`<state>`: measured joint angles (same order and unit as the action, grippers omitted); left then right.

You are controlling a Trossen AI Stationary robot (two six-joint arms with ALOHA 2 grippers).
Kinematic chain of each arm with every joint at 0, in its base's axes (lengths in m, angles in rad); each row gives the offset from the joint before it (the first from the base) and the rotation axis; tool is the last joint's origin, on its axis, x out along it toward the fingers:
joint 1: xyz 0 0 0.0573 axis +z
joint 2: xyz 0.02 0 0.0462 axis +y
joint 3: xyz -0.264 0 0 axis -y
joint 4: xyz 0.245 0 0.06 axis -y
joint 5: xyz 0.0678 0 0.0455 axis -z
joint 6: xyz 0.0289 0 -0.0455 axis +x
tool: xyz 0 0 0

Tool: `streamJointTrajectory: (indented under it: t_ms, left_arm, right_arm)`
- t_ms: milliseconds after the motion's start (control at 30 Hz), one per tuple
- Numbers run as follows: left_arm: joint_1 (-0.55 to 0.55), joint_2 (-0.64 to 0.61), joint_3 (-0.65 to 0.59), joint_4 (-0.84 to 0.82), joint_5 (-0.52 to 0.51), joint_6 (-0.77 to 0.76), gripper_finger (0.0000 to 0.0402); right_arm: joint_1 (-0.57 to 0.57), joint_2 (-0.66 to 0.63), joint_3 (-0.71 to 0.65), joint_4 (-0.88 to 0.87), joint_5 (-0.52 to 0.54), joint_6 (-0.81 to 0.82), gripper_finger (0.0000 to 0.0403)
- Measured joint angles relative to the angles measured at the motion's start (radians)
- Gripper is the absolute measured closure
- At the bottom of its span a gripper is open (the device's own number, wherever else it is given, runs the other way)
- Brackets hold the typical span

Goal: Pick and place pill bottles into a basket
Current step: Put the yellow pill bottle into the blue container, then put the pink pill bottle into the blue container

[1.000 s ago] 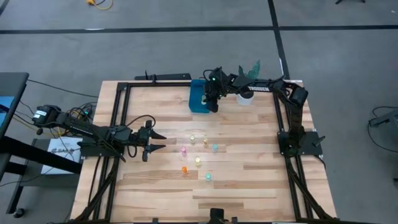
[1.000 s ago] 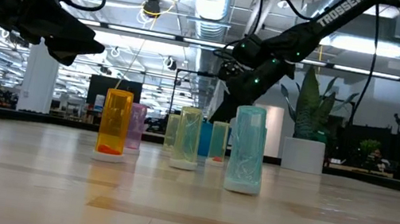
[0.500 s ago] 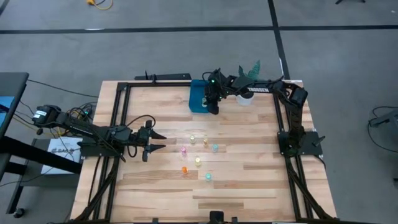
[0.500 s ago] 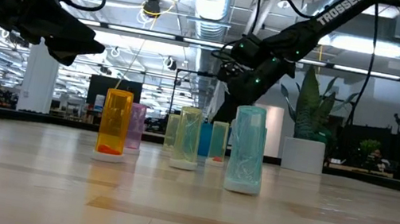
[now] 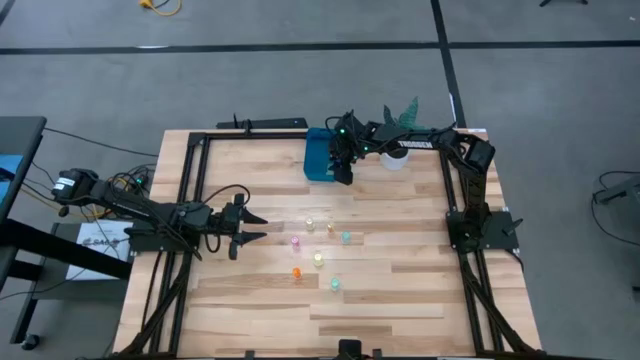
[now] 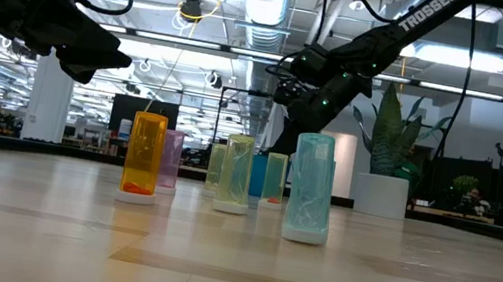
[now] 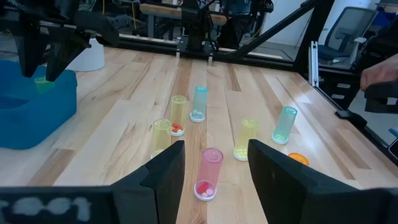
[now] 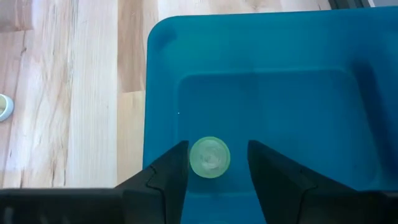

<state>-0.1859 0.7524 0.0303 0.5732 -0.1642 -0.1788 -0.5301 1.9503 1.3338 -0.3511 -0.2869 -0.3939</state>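
My right gripper (image 8: 217, 146) hangs open over the blue bin (image 5: 318, 155) at the table's far middle, fingers pointing down. A green pill bottle (image 8: 210, 157) shows end-on inside the bin between the fingers, with a gap on one side; it also shows in the left wrist view (image 7: 42, 83). Several pill bottles in yellow (image 5: 318, 259), pink (image 5: 295, 242), orange (image 5: 296, 272) and teal (image 5: 335, 284) stand upright on the table's middle. My left gripper (image 5: 255, 228) is open and empty, held above the table to their left.
A white plant pot (image 5: 394, 157) stands just right of the bin. A black frame (image 5: 200, 140) runs around the wooden table. There is bare wood on the table's near side and between the bottles and the bin.
My right gripper has stayed nearly still over the blue bin. The bottles on the table have stayed where they were.
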Motion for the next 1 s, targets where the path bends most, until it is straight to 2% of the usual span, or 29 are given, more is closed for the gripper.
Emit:
streamJointTrajectory:
  t_ms: [367,533,667,1000]
  left_arm:
    - [0.0,0.0,0.0,0.0,0.0,-0.003,0.0236]
    - [0.0,0.0,0.0,-0.003,0.003,-0.003,0.0236]
    - [0.0,0.0,0.0,-0.009,0.042,-0.002,0.0236]
    - [0.0,0.0,0.0,-0.013,0.052,0.001,0.0236]
  right_arm:
    - [0.0,0.0,0.0,0.006,0.004,-0.007,0.024]
    - [0.0,0.0,0.0,0.009,0.058,-0.008,0.0234]
    - [-0.003,-0.008,0.03,-0.024,0.079,-0.02,0.0231]
    - [0.012,-0.01,0.25,-0.316,0.076,-0.067,0.023]
